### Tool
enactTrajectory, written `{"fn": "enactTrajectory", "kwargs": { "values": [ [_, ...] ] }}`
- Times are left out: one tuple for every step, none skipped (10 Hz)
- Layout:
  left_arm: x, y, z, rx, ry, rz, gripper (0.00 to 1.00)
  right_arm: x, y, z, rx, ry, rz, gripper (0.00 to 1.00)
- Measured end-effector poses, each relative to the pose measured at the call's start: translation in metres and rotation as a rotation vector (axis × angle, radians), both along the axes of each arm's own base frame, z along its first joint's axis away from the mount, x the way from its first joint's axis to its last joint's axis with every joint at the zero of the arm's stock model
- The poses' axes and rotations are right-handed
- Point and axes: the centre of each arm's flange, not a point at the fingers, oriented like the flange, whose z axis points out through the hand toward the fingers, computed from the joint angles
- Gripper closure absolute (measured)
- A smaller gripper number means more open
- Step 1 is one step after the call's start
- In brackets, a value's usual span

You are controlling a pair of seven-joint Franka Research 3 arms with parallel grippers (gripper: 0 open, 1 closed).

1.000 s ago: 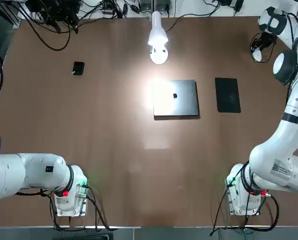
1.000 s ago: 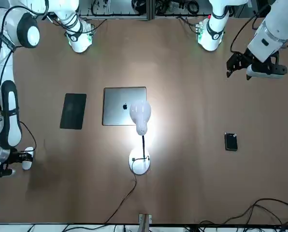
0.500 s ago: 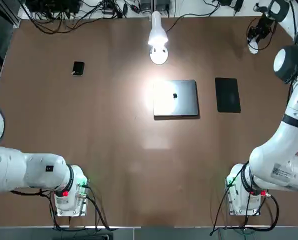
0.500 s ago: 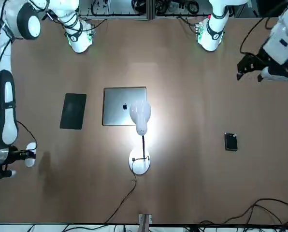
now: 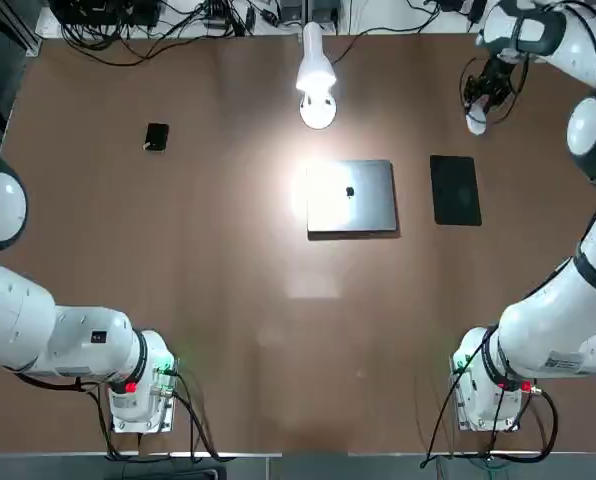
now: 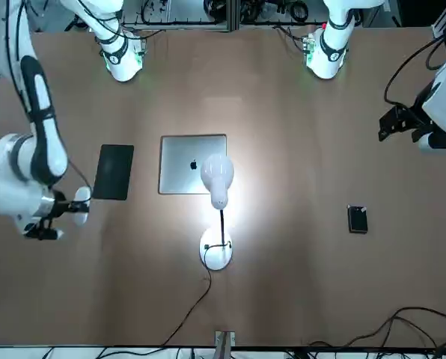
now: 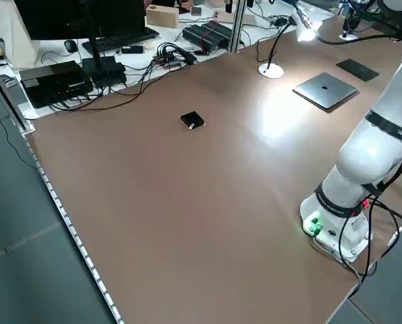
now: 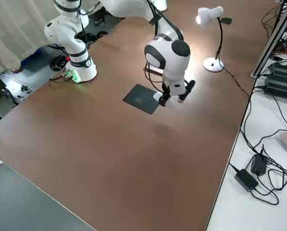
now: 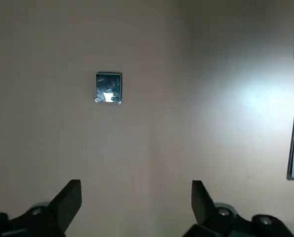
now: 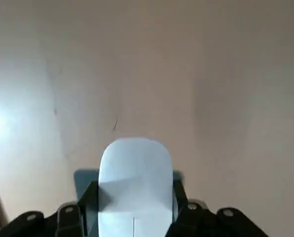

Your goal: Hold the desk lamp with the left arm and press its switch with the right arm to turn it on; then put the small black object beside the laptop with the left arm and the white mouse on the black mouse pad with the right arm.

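The white desk lamp (image 5: 316,75) stands lit at the table's far middle, shining on the closed laptop (image 5: 351,195). My right gripper (image 5: 475,108) is shut on the white mouse (image 5: 476,124), just beyond the far end of the black mouse pad (image 5: 455,189). The right wrist view shows the white mouse (image 10: 135,173) clamped between both fingers. The small black object (image 5: 156,136) lies alone at the far left. My left gripper (image 6: 399,129) hovers open on the near side of the small black object (image 9: 108,88) and apart from it, with nothing between its fingers.
Cables and power bricks (image 5: 138,25) crowd the strip beyond the table's far edge. The lamp's cord (image 6: 197,299) runs off that edge. Both arm bases (image 5: 138,395) stand at the near edge. Bare brown tabletop (image 5: 278,320) spreads between the bases and the laptop.
My right gripper carried the white mouse from the far right corner inward, toward the mouse pad. My left gripper drifted further to the robot's left and stayed open.
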Motion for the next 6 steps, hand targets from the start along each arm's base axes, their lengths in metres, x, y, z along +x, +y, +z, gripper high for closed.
{"fn": "enactTrajectory", "kwargs": {
  "values": [
    [0.000,-0.001,0.000,0.000,0.000,-0.001,0.01,-0.022,0.011,-0.010,-0.003,0.005,0.005,0.37],
    [0.000,-0.001,-0.003,0.002,0.004,0.001,0.01,-0.043,0.014,-0.026,-0.011,-0.018,0.003,0.37],
    [0.003,0.001,-0.012,0.005,0.005,0.006,0.01,-0.065,0.016,-0.046,-0.022,-0.048,0.000,0.37],
    [0.009,0.008,-0.029,0.005,-0.008,0.019,0.01,-0.085,0.020,-0.066,-0.032,-0.072,0.003,0.37],
    [0.017,0.018,-0.055,0.005,-0.025,0.040,0.01,-0.101,0.024,-0.081,-0.042,-0.096,0.007,0.37],
    [0.025,0.028,-0.087,0.006,-0.031,0.057,0.01,-0.114,0.028,-0.092,-0.049,-0.114,0.013,0.37]
  ]
}}
